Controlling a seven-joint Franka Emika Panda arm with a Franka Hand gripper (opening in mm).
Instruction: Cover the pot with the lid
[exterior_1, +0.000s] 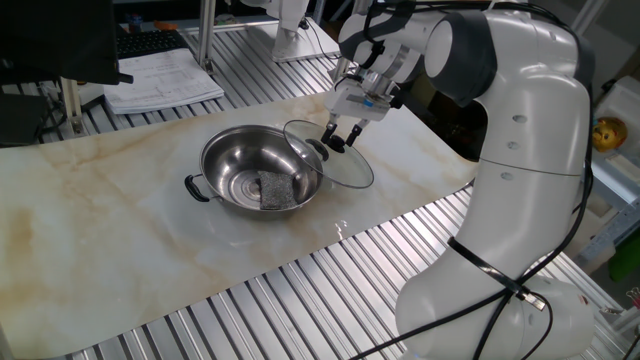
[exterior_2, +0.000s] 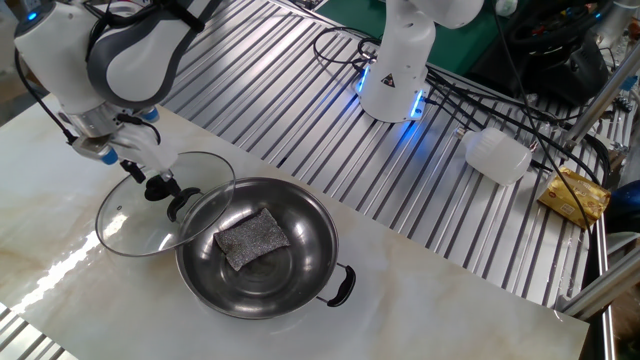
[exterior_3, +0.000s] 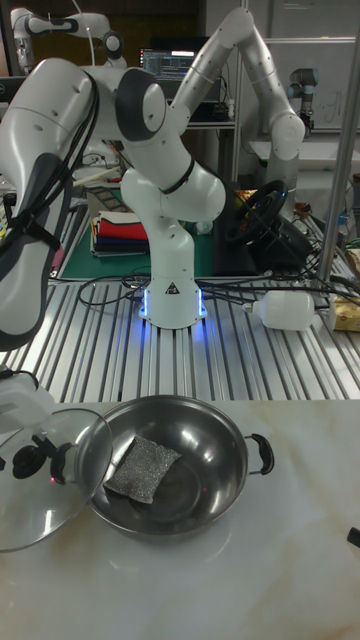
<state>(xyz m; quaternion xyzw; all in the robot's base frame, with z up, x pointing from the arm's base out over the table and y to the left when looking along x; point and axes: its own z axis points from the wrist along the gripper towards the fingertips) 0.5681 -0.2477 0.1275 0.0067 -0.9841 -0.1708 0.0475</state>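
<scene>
The shiny steel pot (exterior_1: 228, 158) (exterior_2: 305, 262) (exterior_3: 205, 438) stands on the marble top, a black handle on each side. The clear glass lid (exterior_1: 353, 168) (exterior_2: 128, 222) (exterior_3: 30, 510) leans tilted beside it, one edge resting over the pot's rim and near handle, the other edge down on the table. My gripper (exterior_1: 340, 139) (exterior_2: 152, 186) (exterior_3: 28, 456) holds still over the lid's middle, its fingers open on either side of the small black knob. In the tall fixed view the fingers are partly cut off at the left edge.
A grey scouring pad (exterior_1: 272, 190) (exterior_2: 251, 238) (exterior_3: 141, 466) lies inside the pot. Papers (exterior_1: 160, 80) sit at the table's back. On the ribbed metal surface beyond the marble are a white bottle (exterior_2: 497, 155) (exterior_3: 285, 312), a yellow packet (exterior_2: 575, 195) and a robot base (exterior_2: 395, 80).
</scene>
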